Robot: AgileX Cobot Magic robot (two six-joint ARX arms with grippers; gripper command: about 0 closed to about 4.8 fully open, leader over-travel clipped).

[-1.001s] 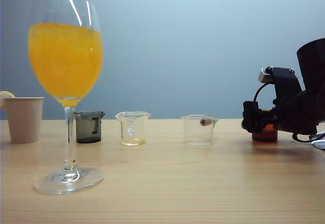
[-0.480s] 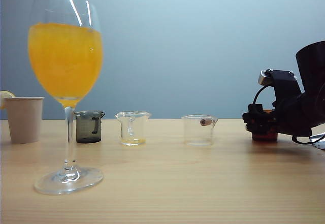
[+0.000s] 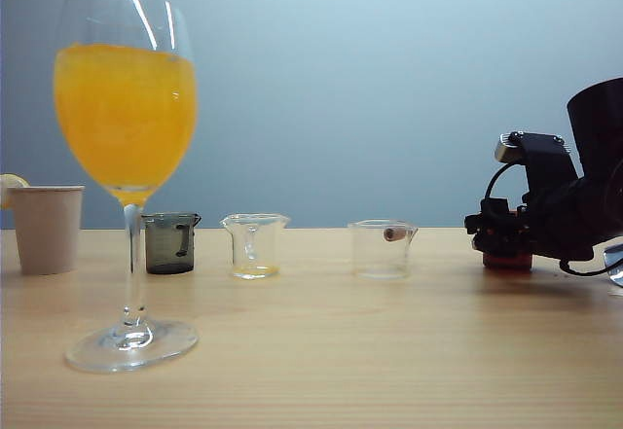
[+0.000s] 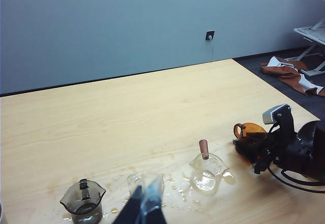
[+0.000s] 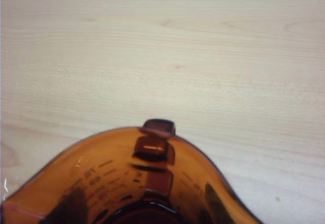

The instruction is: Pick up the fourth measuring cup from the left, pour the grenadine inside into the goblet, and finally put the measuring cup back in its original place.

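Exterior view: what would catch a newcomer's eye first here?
The goblet, tall and full of orange juice, dominates the near left. Behind it runs a row of small measuring cups, and at the row's right end the right gripper is around the amber fourth measuring cup. The left gripper hangs above the clear cups.

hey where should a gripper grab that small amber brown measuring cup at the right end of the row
Grip the small amber-brown translucent measuring cup across its body, below the flared rim, coming from the right, where the right gripper already flanks it. The cup stands upright on the wooden table, and its loop handle faces the clear cup, so that side is awkward.
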